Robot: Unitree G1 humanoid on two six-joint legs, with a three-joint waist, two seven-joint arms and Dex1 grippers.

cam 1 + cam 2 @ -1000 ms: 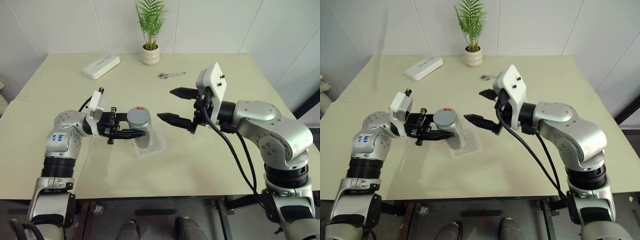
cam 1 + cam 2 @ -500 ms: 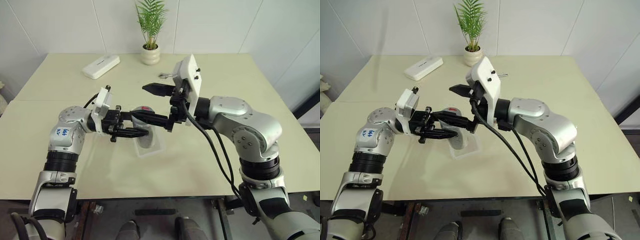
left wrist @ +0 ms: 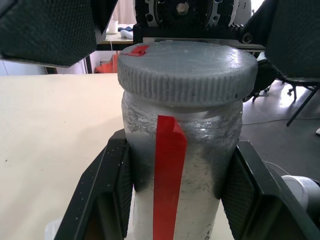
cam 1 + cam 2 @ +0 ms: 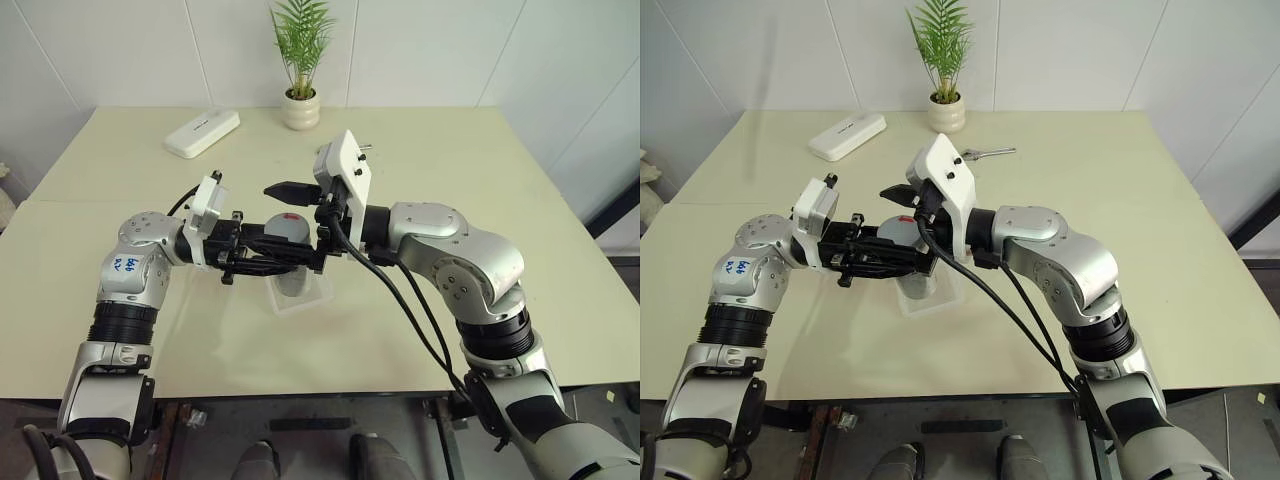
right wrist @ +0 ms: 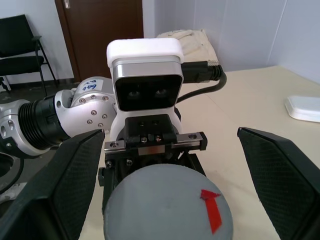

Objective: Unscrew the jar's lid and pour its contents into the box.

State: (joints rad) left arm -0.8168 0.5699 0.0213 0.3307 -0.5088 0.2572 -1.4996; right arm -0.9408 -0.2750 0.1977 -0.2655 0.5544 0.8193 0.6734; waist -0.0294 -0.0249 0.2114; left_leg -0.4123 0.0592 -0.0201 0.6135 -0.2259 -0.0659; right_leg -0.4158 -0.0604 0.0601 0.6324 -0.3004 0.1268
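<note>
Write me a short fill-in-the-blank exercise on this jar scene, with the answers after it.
1. The left gripper is shut on the ____ of the jar.
2. The right gripper has its fingers open on either side of the ____.
3. The mark on the lid is ____ in colour.
4. The box lies directly ____ the jar.

Answers: body; lid; red; below

Grey lid with a red arrow mark, sitting low between two black fingers spread wide on either side, not touching. Behind it, left gripper with white camera housing, facing the lens. White oblong device on the table.
</note>
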